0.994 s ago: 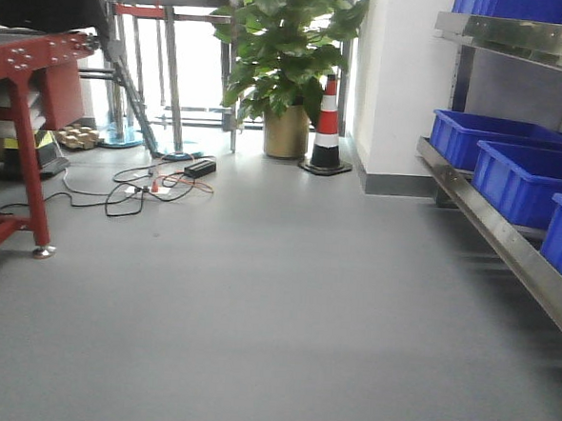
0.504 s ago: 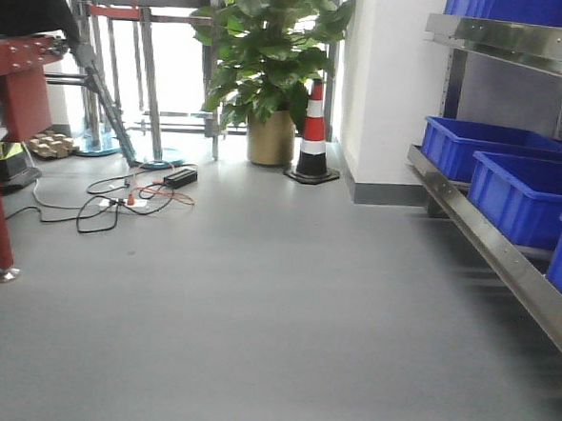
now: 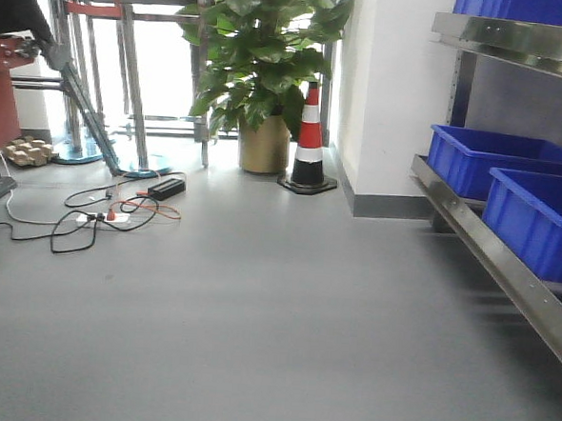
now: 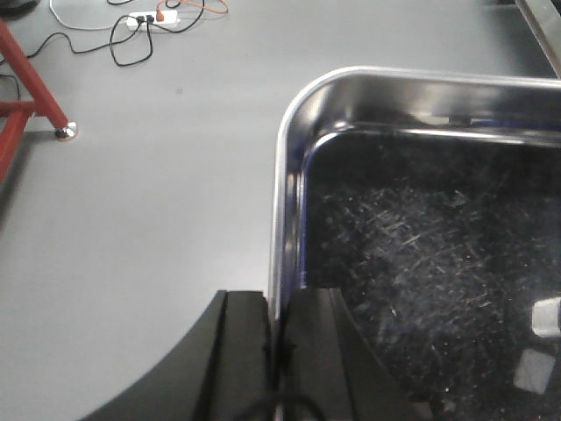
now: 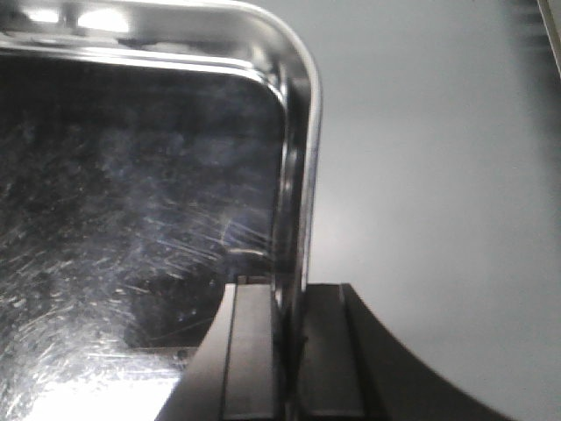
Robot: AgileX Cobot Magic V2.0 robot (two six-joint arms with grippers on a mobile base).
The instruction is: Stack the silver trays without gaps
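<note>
Tray point(image 4: 421, 263) scratched inside, rim clamped by left hand point(image 4: 279, 305), right hand point(image 5: 287, 296)

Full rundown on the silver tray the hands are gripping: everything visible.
The silver tray is a shallow, shiny steel pan with a flat out-turned rim, rounded corners and a dark, heavily scratched bottom. The part in view looks empty. The left hand pinches its left side rim, one finger inside the wall and one outside; the right hand does the same on the right rim. Grey floor shows beyond its edges. The front view does not show it.
</note>
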